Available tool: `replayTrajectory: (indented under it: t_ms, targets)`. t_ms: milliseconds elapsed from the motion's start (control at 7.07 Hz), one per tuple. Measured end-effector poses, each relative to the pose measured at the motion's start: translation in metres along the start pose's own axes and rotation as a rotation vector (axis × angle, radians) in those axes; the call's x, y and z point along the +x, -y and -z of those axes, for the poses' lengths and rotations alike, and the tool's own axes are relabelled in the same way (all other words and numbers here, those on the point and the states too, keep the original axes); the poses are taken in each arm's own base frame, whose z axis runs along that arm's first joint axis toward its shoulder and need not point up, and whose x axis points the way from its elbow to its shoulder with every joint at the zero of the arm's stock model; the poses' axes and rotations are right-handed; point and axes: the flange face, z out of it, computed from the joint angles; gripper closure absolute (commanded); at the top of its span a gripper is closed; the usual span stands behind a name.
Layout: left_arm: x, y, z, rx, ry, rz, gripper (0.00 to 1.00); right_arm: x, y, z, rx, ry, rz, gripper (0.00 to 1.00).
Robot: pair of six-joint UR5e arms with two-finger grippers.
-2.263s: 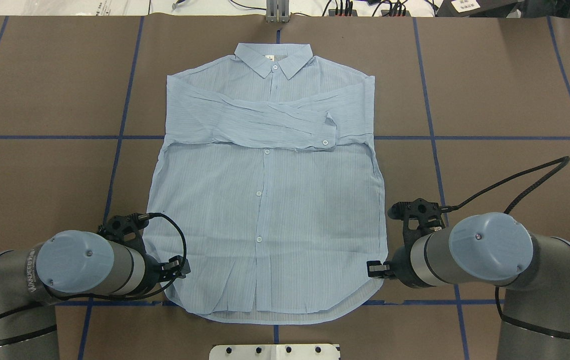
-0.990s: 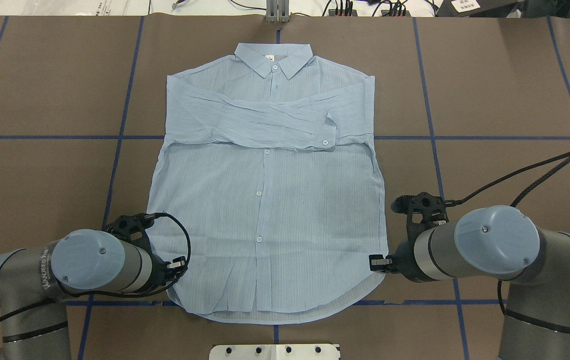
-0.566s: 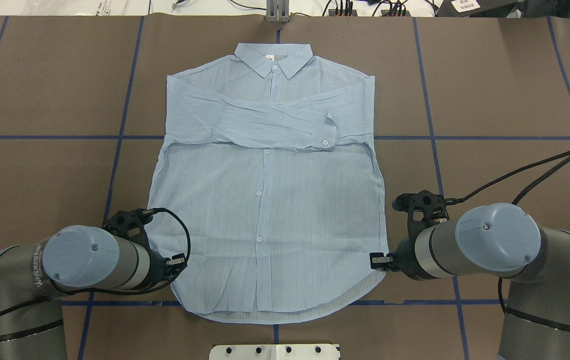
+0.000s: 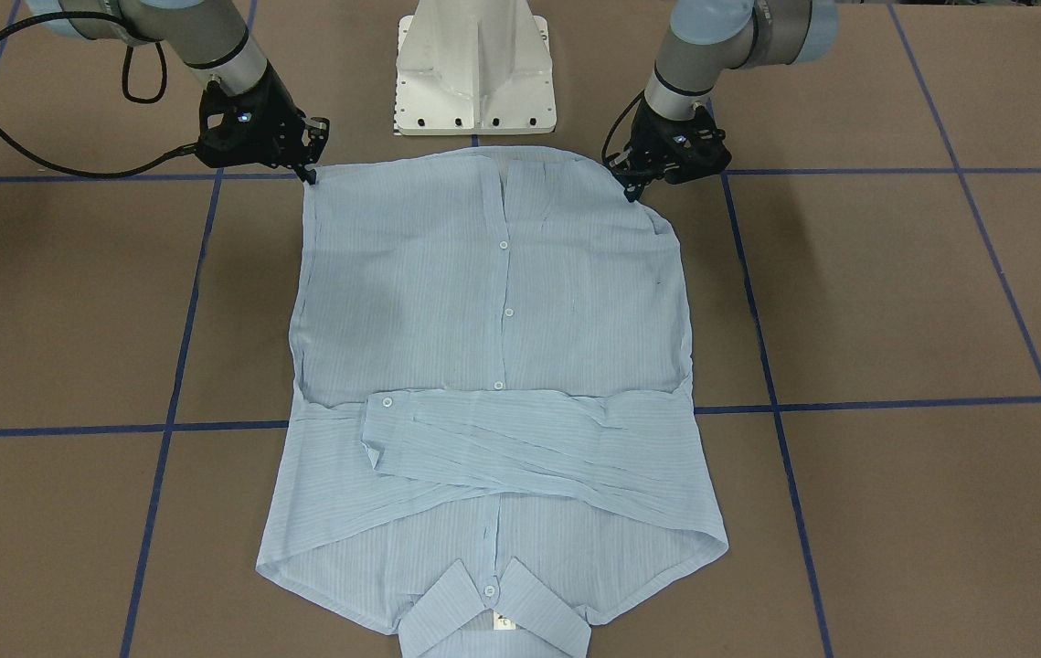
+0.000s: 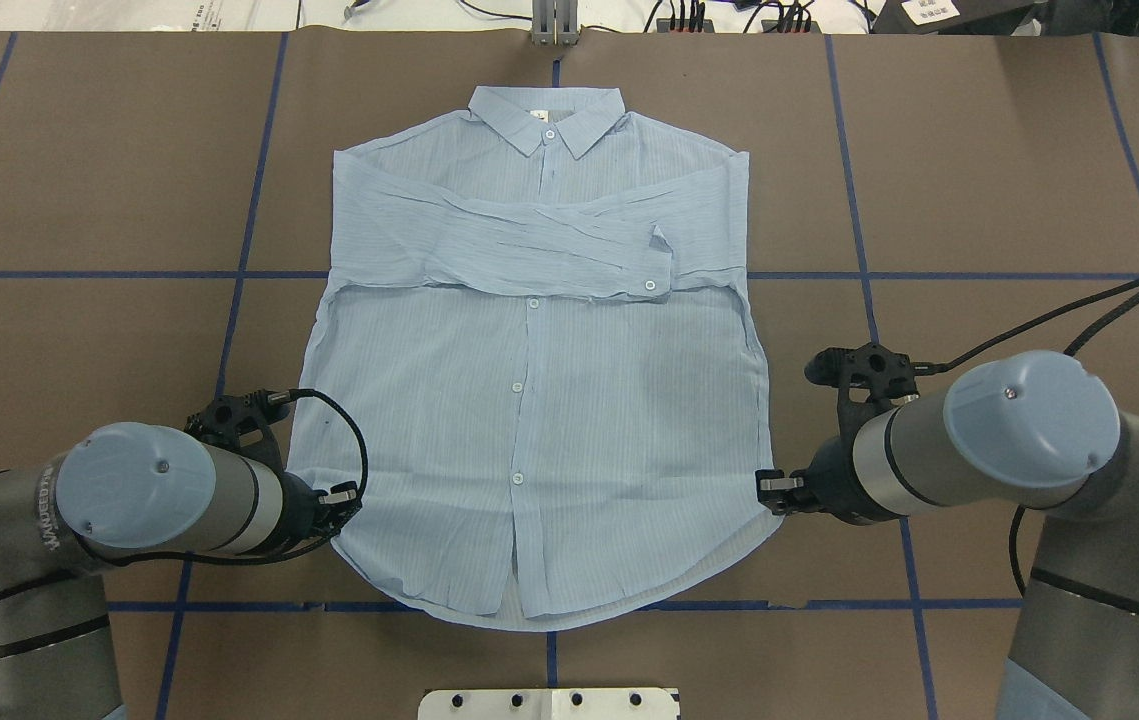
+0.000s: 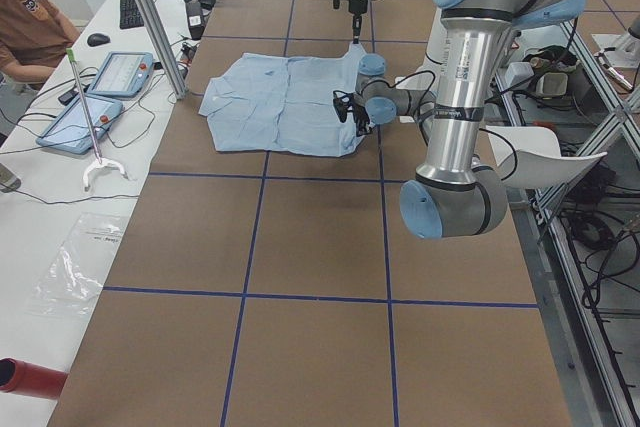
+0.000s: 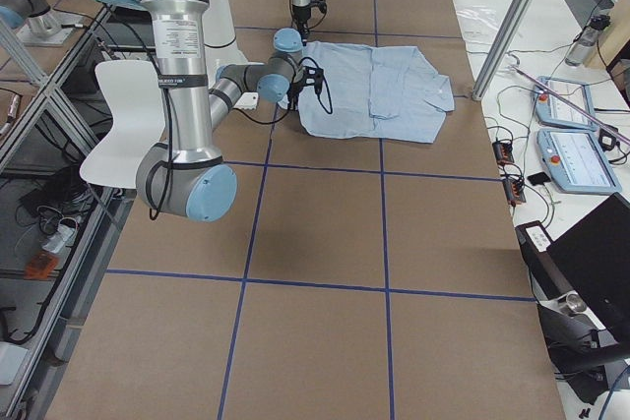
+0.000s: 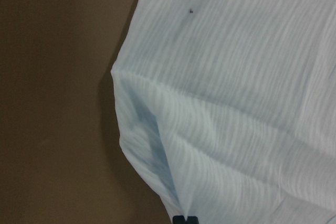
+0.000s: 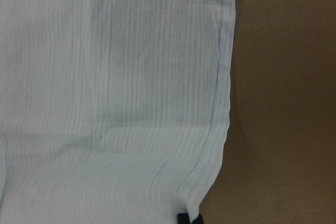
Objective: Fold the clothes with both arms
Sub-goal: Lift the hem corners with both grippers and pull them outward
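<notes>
The light-blue striped shirt (image 5: 529,400) lies flat on the brown table, collar (image 5: 547,115) at the far side and both sleeves folded across the chest. My left gripper (image 5: 341,497) is shut on the near-left hem corner. My right gripper (image 5: 767,486) is shut on the near-right hem corner. In the front-facing view the left gripper (image 4: 632,187) and right gripper (image 4: 310,174) pinch the hem's two ends. In the left wrist view the cloth (image 8: 236,77) runs down in a raised crease to the fingertips (image 8: 178,219). The right wrist view shows the hem edge (image 9: 220,129) meeting the fingertips (image 9: 183,218).
The white pedestal base (image 4: 476,68) stands just behind the hem, between the arms. Blue tape lines (image 5: 229,275) grid the table. A metal post (image 5: 554,25) sits at the far edge. A seated person (image 6: 30,32) and tablets (image 6: 115,72) are beyond the far side.
Both grippers have moved forward, away from the base, carrying the hem corners with them. The near hem edge has pulled up the table and the corners are slightly raised.
</notes>
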Motion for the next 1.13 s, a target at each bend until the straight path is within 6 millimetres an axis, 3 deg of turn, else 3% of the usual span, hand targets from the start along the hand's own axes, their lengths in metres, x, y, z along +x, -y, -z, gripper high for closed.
replayTrajectory:
  t_ms: [424, 707, 1131]
  targets:
    - [0.003, 0.008, 0.01, 0.008, -0.005, -0.003, 1.0, 0.004, 0.011, 0.012, -0.011, 0.017, -0.014, 1.0]
    - [0.005, 0.013, 0.031, -0.035, -0.034, 0.013, 1.0, 0.005, 0.011, 0.013, -0.011, 0.018, -0.011, 1.0]
    - [-0.01, 0.018, 0.063, -0.089, -0.066, 0.021, 1.0, 0.007, 0.017, 0.018, -0.006, 0.022, -0.005, 1.0]
